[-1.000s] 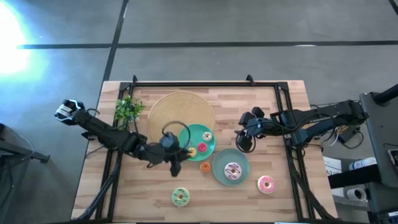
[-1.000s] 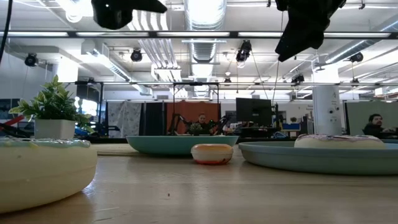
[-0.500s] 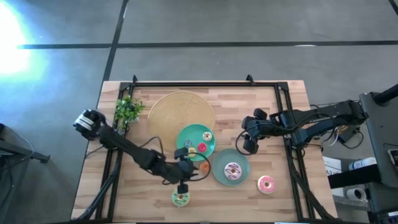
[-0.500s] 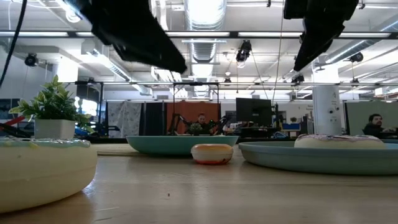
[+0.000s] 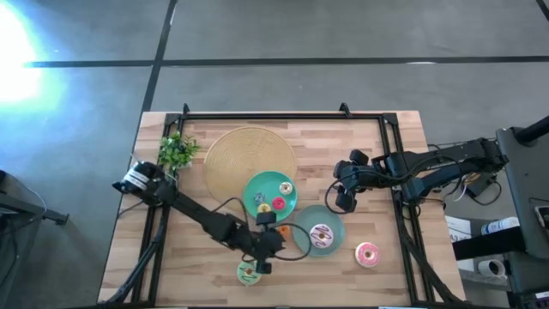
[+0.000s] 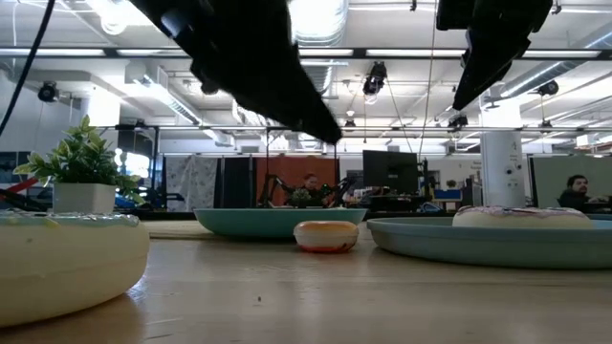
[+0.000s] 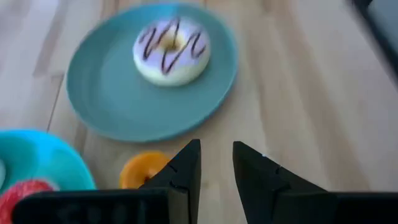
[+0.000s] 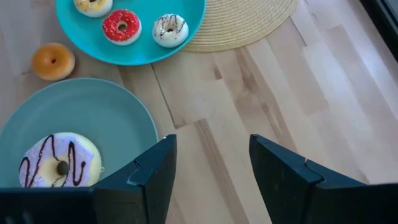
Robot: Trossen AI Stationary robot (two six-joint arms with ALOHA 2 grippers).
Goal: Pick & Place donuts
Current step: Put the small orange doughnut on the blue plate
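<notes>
High view: no readable writing shows. A small teal plate [image 5: 257, 190] holds four little donuts, red [image 5: 279, 203] among them; the larger teal plate [image 5: 302, 239] holds the white striped donut [image 5: 321, 235]. The left gripper [image 5: 264, 255], jaws slightly parted and empty, hangs above the bare counter. An orange donut [image 7: 138, 170] lies just beside. The right gripper [image 5: 341, 199], jaws released, waits near the larger plate. The pink donut [image 5: 367, 253] lies apart.

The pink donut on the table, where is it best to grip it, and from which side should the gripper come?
Probably from straight above. The pink donut lies flat on the bare table with free wood all around it. Close the fingers on two opposite sides of its outer rim; a ring this low and round gives little hold from the side.
</notes>
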